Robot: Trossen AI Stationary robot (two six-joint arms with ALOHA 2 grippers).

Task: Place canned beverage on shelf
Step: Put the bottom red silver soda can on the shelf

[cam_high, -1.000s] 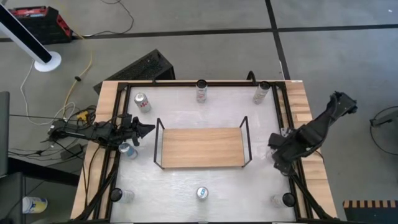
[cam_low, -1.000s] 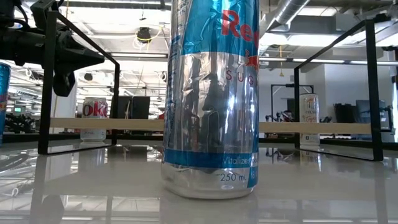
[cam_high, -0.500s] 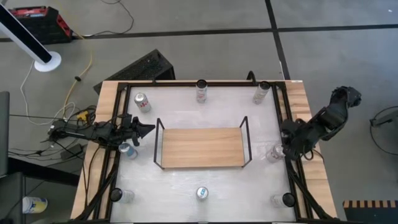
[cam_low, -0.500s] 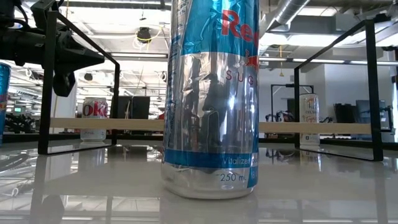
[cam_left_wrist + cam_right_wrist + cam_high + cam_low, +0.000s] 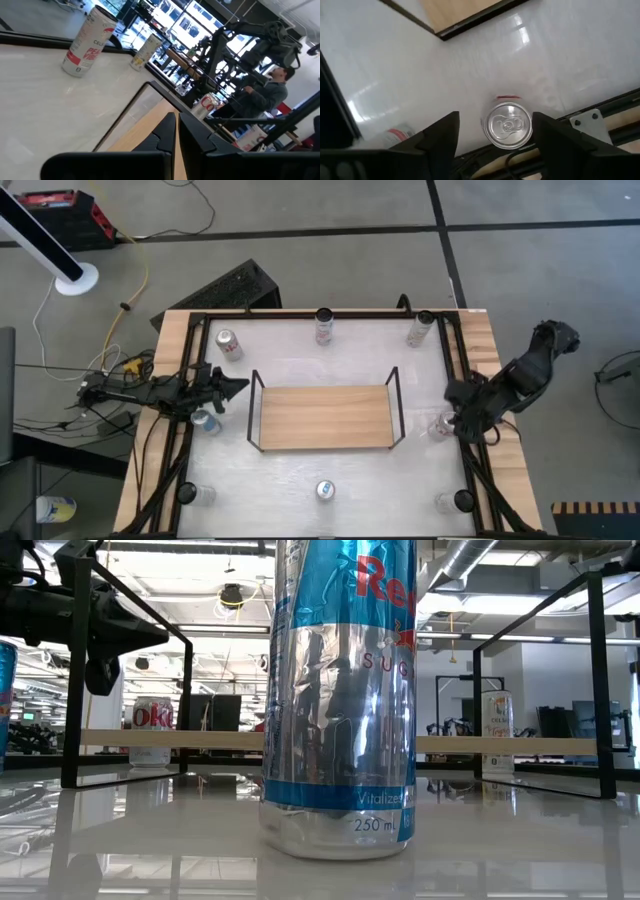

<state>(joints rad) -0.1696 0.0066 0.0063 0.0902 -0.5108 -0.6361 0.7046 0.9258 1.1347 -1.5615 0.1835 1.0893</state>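
The shelf [image 5: 325, 417], a light wooden board between black wire ends, stands mid-table; it also shows in the low view [image 5: 500, 746]. A silver can [image 5: 508, 125] stands upright on the white tabletop just off the shelf's right end [image 5: 441, 425]. My right gripper [image 5: 495, 131] hangs above it, pointing steeply down and open, one finger on either side of the can's top and clear of it [image 5: 462, 415]. My left gripper [image 5: 240, 387] is shut and level at the shelf's left end, pointing at the shelf [image 5: 177, 127].
More upright cans stand around the shelf: a blue one [image 5: 207, 422] under the left arm, a red-and-silver one [image 5: 229, 345], two along the far edge [image 5: 324, 326] [image 5: 420, 328], and one near the front [image 5: 325, 491], large in the low view [image 5: 340, 700]. A black frame [image 5: 300, 314] rims the table.
My right gripper has moved a little toward the table's far edge and tipped, uncovering the can beside the shelf's right end, which it hid a second ago. The can stands where it was. The left arm has kept still.
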